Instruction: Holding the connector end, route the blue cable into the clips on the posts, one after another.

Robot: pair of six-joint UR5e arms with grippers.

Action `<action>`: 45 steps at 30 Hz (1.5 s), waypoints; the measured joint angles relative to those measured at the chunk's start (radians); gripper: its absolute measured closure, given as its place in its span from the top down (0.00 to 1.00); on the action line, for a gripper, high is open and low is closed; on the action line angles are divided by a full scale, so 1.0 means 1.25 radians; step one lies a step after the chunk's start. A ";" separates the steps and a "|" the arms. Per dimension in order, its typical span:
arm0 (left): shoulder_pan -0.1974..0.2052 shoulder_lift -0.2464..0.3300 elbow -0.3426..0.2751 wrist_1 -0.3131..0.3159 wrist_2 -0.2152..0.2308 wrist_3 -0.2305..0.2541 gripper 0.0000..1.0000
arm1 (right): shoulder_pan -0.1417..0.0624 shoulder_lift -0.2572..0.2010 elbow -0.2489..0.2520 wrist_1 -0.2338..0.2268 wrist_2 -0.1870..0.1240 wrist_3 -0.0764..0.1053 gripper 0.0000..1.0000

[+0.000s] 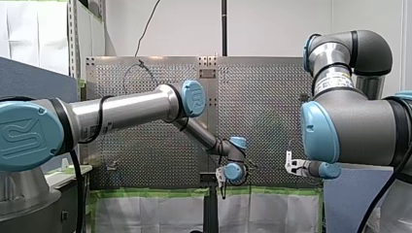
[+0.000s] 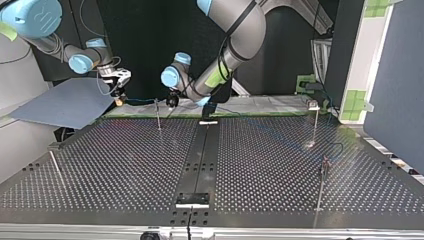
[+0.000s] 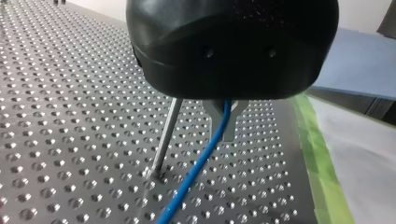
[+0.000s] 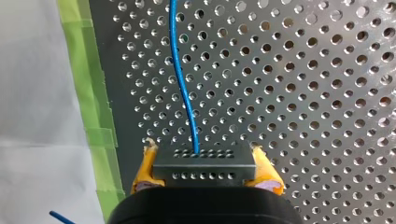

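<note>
The blue cable (image 4: 181,79) leaves a grey connector (image 4: 204,167) that my right gripper (image 4: 204,156) is shut on, one yellow pad at each side. In the top view my right gripper (image 2: 119,84) hangs at the far left edge of the table. From there the cable (image 2: 142,101) runs across to my left gripper (image 2: 172,101). My left gripper (image 3: 227,133) is shut on the cable (image 3: 198,165), which runs on above the plate. A thin metal post (image 3: 167,137) stands right beside those fingers; the same post (image 2: 158,115) shows in the top view. Whether the cable sits in its clip is hidden.
More posts stand at the top view's right (image 2: 316,122), near right (image 2: 322,182) and near left (image 2: 55,167). A grey-blue sheet (image 2: 65,102) lies off the far left corner. Green tape (image 4: 88,93) lines the table's edge. A bracket (image 2: 192,199) sits on the centre strip.
</note>
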 joint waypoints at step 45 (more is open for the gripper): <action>0.042 0.000 0.036 0.056 0.004 -0.003 0.00 | -0.001 0.005 -0.124 0.050 -0.013 0.017 0.00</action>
